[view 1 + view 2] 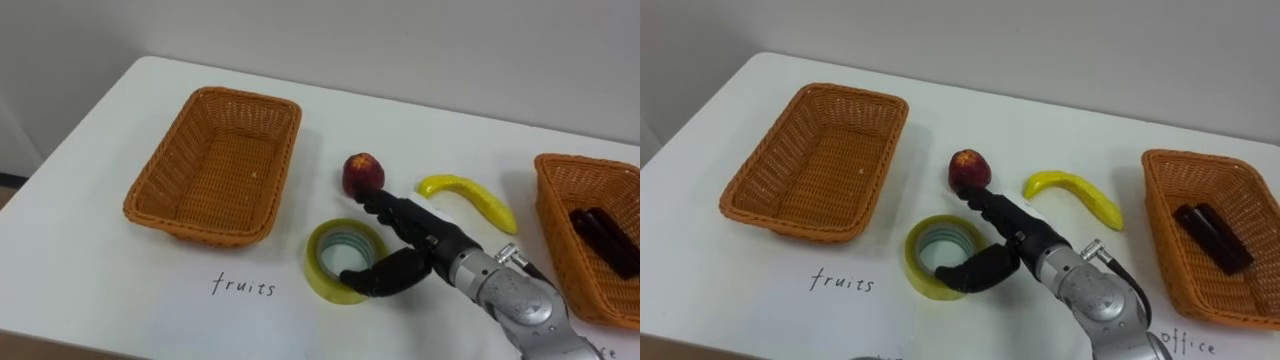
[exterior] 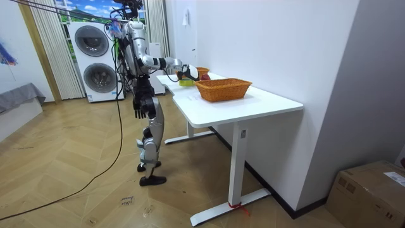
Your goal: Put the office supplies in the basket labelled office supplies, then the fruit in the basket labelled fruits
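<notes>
Stands at the long edge of the white table (image 1: pixel 90 290), right arm out over it; left hand (image 2: pixel 138 107) low beside the body in room view, state too small to tell. Right hand (image 1: pixel 425 248) spread wide and low over the yellow tape roll (image 1: pixel 318 262), grasping nothing yet: fingers (image 1: pixel 392 210) nearly straight past the roll's 1 o'clock rim, thumb (image 1: pixel 372 278) hooked at its 4 o'clock edge, touching or just off, can't tell. Tape roll flat on the table, between the two baskets. Apple (image 1: pixel 363 173) at 1 o'clock of the roll, right at the fingertips; banana (image 1: pixel 470 195) at 2 o'clock; fruit basket (image 1: pixel 215 170) bare at 10 o'clock; office basket (image 1: pixel 560 215) at 3 o'clock with two dark oblong items (image 1: pixel 605 235) inside. Probably mid-grasp on the tape. Risks: bumping the apple with the fingertips on closing and rolling it off toward 12 o'clock; pinching only the thin rim, so slipping or flipping the roll on lift; dragging instead of lifting, given the flat pose; clipping the banana on the carry to 3 o'clock.
</notes>
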Available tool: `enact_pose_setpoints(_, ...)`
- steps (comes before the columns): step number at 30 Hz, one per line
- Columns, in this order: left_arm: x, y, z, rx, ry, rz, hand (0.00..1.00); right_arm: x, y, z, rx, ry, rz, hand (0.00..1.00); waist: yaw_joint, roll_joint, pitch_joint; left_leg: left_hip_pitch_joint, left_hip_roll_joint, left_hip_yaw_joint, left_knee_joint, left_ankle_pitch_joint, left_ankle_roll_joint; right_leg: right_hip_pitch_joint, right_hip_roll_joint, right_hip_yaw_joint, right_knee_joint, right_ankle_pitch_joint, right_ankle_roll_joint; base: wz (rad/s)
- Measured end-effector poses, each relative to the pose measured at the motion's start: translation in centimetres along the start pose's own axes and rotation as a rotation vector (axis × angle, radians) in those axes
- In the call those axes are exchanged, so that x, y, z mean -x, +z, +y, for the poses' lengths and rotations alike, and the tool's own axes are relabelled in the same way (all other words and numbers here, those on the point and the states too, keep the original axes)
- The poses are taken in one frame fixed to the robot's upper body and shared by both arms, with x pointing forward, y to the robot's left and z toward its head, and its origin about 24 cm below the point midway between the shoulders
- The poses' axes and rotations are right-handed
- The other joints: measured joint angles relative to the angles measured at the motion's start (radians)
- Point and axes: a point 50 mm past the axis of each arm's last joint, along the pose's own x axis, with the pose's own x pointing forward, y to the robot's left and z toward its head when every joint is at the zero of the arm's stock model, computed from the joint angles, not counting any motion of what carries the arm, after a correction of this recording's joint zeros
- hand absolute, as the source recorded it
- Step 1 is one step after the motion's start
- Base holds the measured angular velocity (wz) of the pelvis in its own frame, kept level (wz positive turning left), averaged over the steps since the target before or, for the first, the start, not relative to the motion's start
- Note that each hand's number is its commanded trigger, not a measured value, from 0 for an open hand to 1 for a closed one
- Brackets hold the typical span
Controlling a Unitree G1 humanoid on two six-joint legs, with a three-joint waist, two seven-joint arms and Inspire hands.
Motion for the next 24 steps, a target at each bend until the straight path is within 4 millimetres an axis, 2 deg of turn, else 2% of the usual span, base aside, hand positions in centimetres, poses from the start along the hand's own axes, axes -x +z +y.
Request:
enact_pose_setpoints(4, 0.0, 0.0, 0.1, 0.0, 0.001, -0.001, 0.0, 0.0, 0.0, 0.0, 0.001, 0.001, 0.0, 0.0, -0.001, -0.007, 0.0, -0.001, 0.0, -0.003, 0.0, 0.0, 0.0, 0.0, 0.0, 0.001, 0.0, 0.0, 0.0, 0.0)
enact_pose_setpoints(11, -0.1, 1.2, 0.5, -0.003, 0.016, -0.029, 0.0, 0.0, 0.0, -0.1, 0.008, -0.013, 0.004, 0.0, 0.003, -0.005, 0.0011, -0.001, 0.0, -0.003, 0.003, 0.0, 0.0, 0.0, 0.001, 0.0, 0.0, 0.0, 0.0, 0.0)
enact_pose_setpoints(18, -0.1, 1.5, 0.4, -0.002, 0.028, -0.045, 0.0, 0.0, 0.1, -0.3, 0.0, -0.053, -0.008, 0.0, 0.001, 0.012, 0.0109, -0.005, 0.0, -0.001, 0.006, 0.0, 0.0, -0.003, 0.001, 0.0, -0.001, 0.0, 0.0, 0.0)
enact_pose_setpoints(20, -0.1, 1.4, 0.2, -0.001, 0.021, -0.043, 0.0, 0.0, 0.2, -0.3, 0.0, -0.063, -0.01, 0.0, 0.001, 0.019, 0.0104, -0.006, 0.0, -0.001, 0.006, 0.0, 0.0, -0.004, 0.001, 0.0, -0.001, 0.0, 0.0, 0.0)
enact_pose_setpoints(24, -0.1, 1.4, 0.0, 0.0, 0.01, -0.043, 0.0, 0.0, 0.3, -0.4, 0.004, -0.077, -0.021, 0.0, 0.001, 0.03, 0.0045, -0.006, 0.0, 0.0, 0.006, 0.0, 0.0, -0.004, 0.0, -0.001, -0.001, 0.0, 0.0, 0.0)
